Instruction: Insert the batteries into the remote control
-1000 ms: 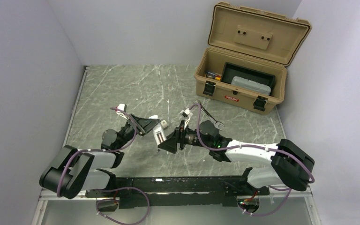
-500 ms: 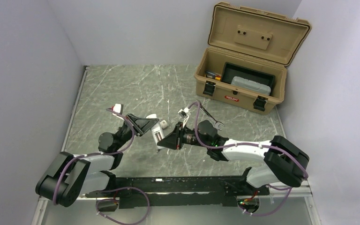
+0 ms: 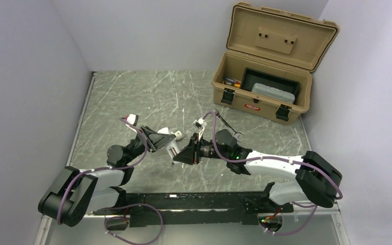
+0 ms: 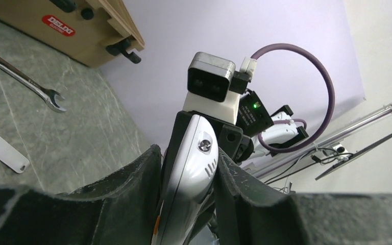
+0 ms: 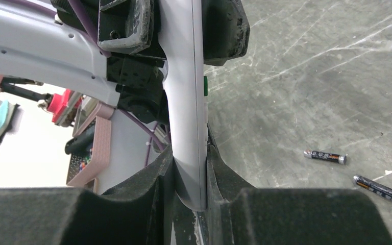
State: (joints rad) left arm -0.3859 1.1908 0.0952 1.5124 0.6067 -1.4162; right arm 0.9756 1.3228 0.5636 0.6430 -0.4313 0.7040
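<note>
The white remote control hangs above the table between my two grippers. My right gripper is shut on one end of the remote control, both pads pressed flat against it. My left gripper straddles the other end of the remote control. Its jaws stand loose, one pad touching and a thin dark gap on the other side. Two slim dark batteries lie apart on the table beyond the right gripper. In the top view the left gripper and right gripper face each other.
A silver wrench lies on the marble table behind the right arm. An open tan toolbox stands at the back right. A flat white cover piece lies on the table near the wrench.
My right gripper has closed on the remote control. The left jaws have then widened a little around it. Both arms shifted slightly.
</note>
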